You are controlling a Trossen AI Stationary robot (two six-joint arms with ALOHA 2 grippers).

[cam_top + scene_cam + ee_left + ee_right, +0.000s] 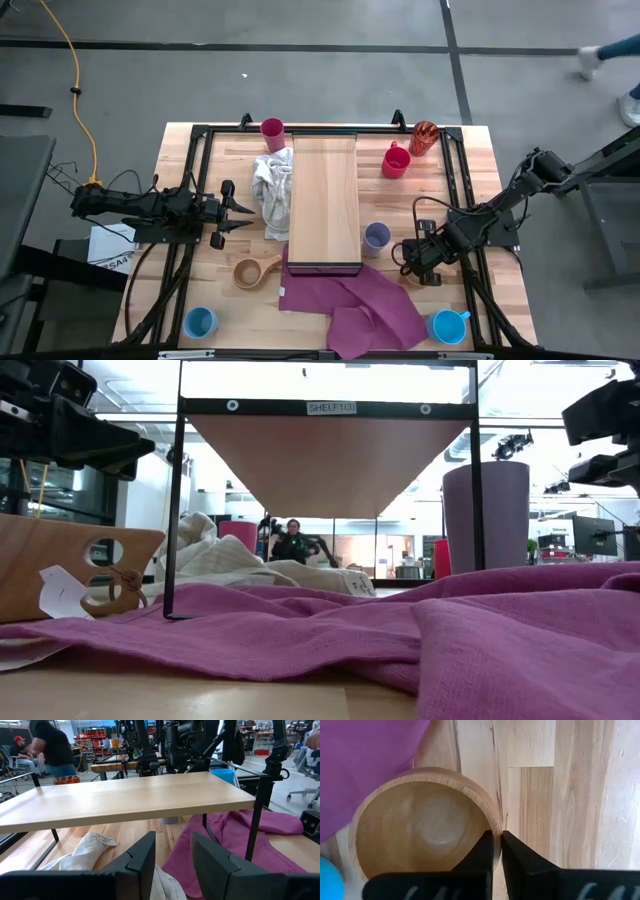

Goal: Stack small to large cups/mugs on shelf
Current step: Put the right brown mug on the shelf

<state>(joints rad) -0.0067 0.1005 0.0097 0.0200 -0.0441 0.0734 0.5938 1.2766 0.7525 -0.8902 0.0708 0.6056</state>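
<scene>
Right gripper (497,851) is pinched tight on the rim of a tan wooden cup (420,827), one finger inside the bowl and one outside, the cup sitting on the table (560,795) beside the purple cloth (365,760). From overhead that gripper (418,262) lies right of the shelf's near end, and its own body covers the cup almost wholly, so the handle cannot be made out. Left gripper (243,218) hangs with fingers spread and empty, left of the white rag (270,190), pointing toward the shelf (325,200).

Around the shelf stand a lavender tumbler (376,237), a red mug (396,161), an orange-red tumbler (424,137) and a magenta tumbler (272,130). A second wooden cup (253,271) rests near the shelf's front corner, and two blue mugs (200,322) (447,326) sit at the near table edge. The shelf top looks bare, though the low view sees only its underside.
</scene>
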